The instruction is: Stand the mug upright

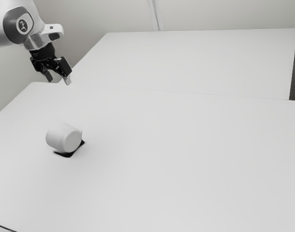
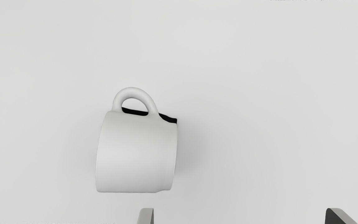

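Mug is lying on its side on the table, below the jaws and well apart from them; it's sitting nearer one jaw's side than the midline, base facing the other jaw's side, handle sticking out sideways from the line between the jaws. Gripper is hovering with jaws spread wide, gripping nothing. I'm guessing stiff ceramic, fairly light, smooth enough to be slipping or rolling if pushed off-centre; rim could be chipping if it's landing hard. Jaws are spanning roughly along the mug's axis, so I'd be turning the hand and taking the body across its round sides, pads square; I'd be keeping the handle out of the bite, as pinching it alone would probably be letting the body swing while tipping onto its base.
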